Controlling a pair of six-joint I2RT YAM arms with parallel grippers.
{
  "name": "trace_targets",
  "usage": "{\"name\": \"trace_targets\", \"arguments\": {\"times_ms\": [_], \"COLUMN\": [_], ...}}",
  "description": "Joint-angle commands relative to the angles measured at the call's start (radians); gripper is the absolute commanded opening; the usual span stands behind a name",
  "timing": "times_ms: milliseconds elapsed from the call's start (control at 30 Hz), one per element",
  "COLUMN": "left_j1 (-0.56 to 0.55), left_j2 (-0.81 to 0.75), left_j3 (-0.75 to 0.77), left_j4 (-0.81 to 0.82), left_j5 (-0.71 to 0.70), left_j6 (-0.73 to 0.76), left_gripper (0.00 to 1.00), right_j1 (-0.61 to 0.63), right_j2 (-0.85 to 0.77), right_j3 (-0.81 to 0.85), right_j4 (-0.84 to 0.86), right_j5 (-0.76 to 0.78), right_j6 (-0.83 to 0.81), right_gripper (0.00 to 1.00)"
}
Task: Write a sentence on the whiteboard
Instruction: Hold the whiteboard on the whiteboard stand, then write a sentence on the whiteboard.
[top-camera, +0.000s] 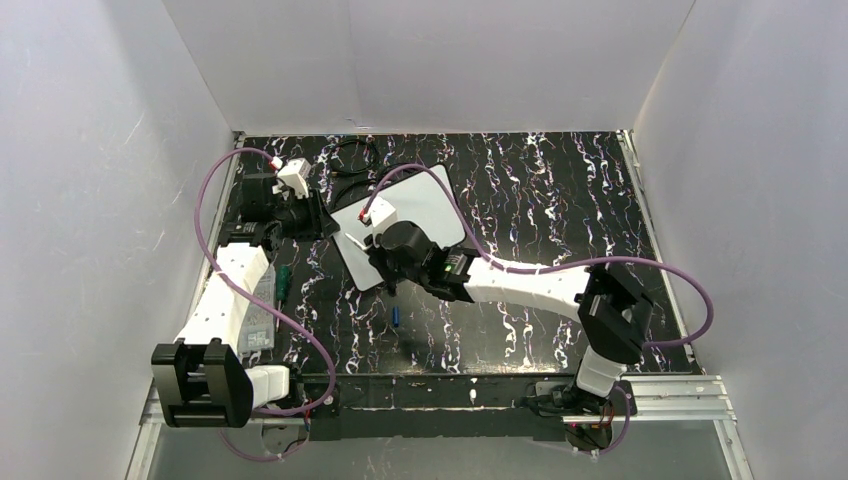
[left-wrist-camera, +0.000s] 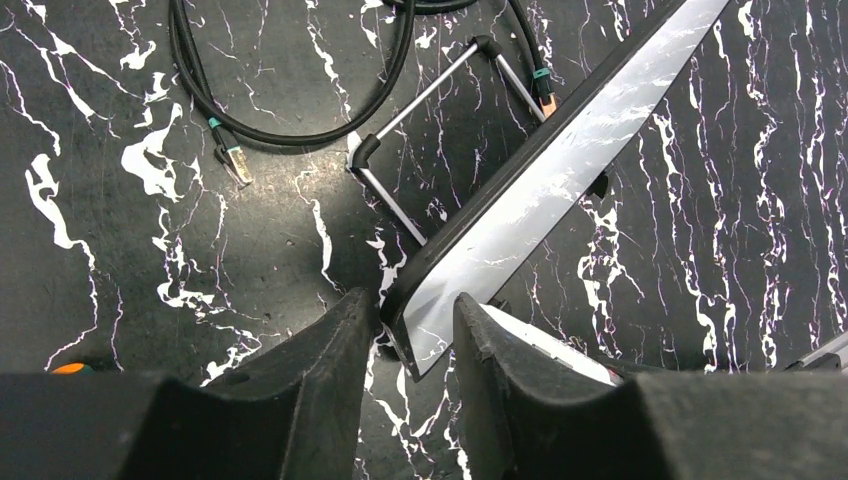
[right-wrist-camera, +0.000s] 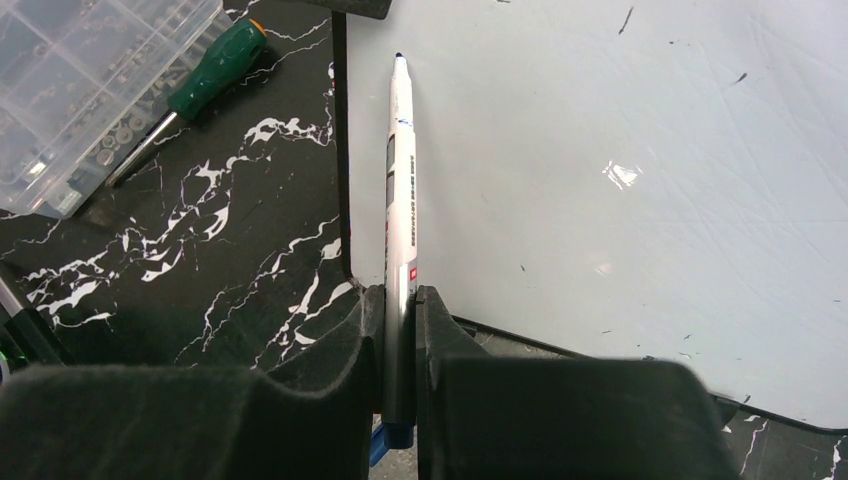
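The whiteboard lies tilted at the back middle of the black marbled table. It shows edge-on in the left wrist view and broad and white in the right wrist view. No blue sentence shows on it, only a few small specks. My left gripper is closing on the board's near left corner. My right gripper is shut on a white marker, gripping its lower barrel. The marker's dark tip sits at the board's left edge.
A clear plastic parts box and a green-handled screwdriver lie left of the board. Black cables and a bent metal stand lie behind it. A small blue cap lies on the table below the right gripper.
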Motion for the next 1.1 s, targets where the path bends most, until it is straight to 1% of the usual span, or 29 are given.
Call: {"name": "trace_targets", "arguments": {"times_ms": [0, 400, 600, 733, 1067], "left_j1": [0.007, 0.007, 0.008, 0.007, 0.008], "left_j2": [-0.006, -0.001, -0.002, -0.004, -0.006], "left_j3": [0.009, 0.007, 0.004, 0.003, 0.001], "left_j4": [0.002, -0.001, -0.003, -0.004, -0.005], "left_j5": [0.002, 0.004, -0.005, -0.015, -0.021], "left_j6": [0.014, 0.023, 0.029, 0.037, 0.040], "left_gripper": [0.32, 0.10, 0.04, 0.00, 0.00], "right_j1": [0.009, 0.010, 0.013, 0.020, 0.041], "right_j2": [0.015, 0.060, 0.068, 0.057, 0.039], "right_j3": [0.062, 0.092, 0.083, 0.047, -0.046], "right_j4": [0.034, -0.010, -0.034, -0.035, -0.086], "right_j5": [0.017, 0.058, 0.067, 0.076, 0.064], "right_j6": [-0.020, -0.018, -0.007, 0.010, 0.067], "right_gripper": [0.01, 0.01, 0.01, 0.01, 0.01]}}
